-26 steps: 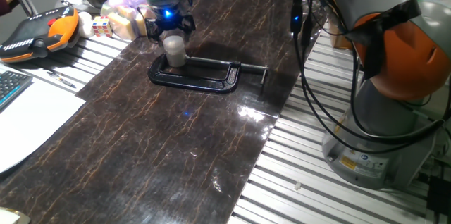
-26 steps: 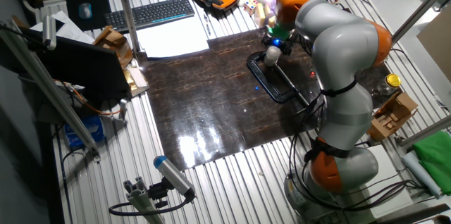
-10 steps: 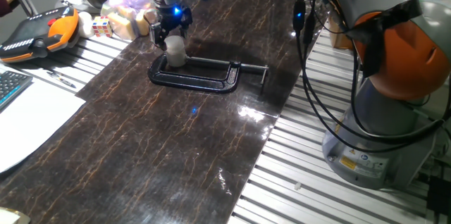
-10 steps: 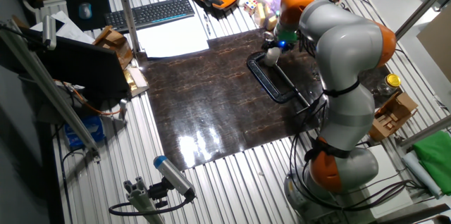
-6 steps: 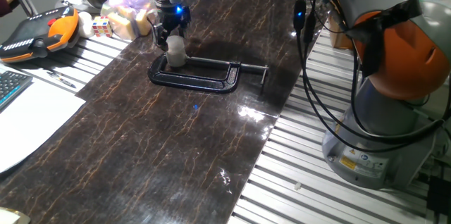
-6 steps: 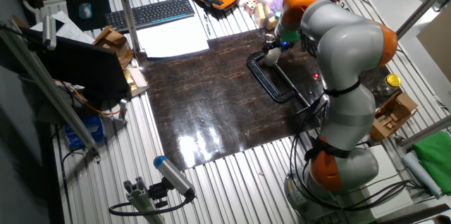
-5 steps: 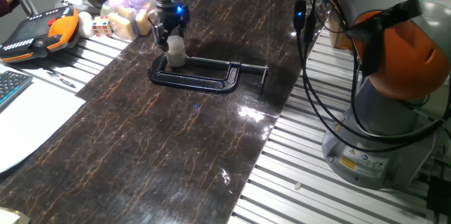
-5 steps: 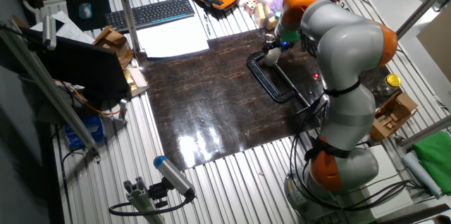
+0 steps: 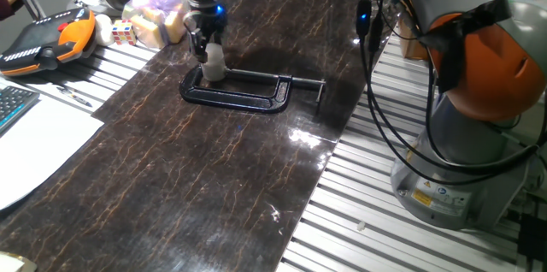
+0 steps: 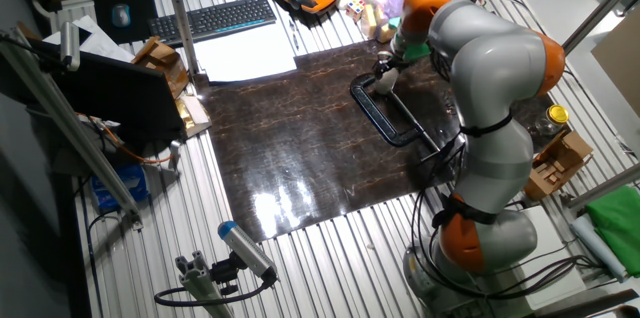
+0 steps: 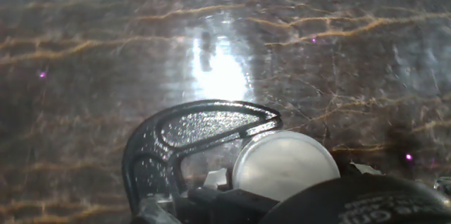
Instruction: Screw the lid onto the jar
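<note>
The counter (image 9: 214, 161) is viewed low from one side, high from another, closely from the hand; all share the clamp (image 9: 244, 94).

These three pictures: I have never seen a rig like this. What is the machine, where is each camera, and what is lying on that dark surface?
The machine is one grey and orange robot arm standing beside a table. Two pictures come from fixed cameras on different sides of the table; the third comes from a camera on the hand, looking down along the fingers. On the dark marbled mat lies a black C-clamp, with a small whitish jar standing at its closed end. The gripper is right over the jar, its fingers down around the top. In the hand view the round pale lid shows just below the camera. Whether the fingers actually pinch it cannot be told. A keyboard and clutter sit alongside.
</note>
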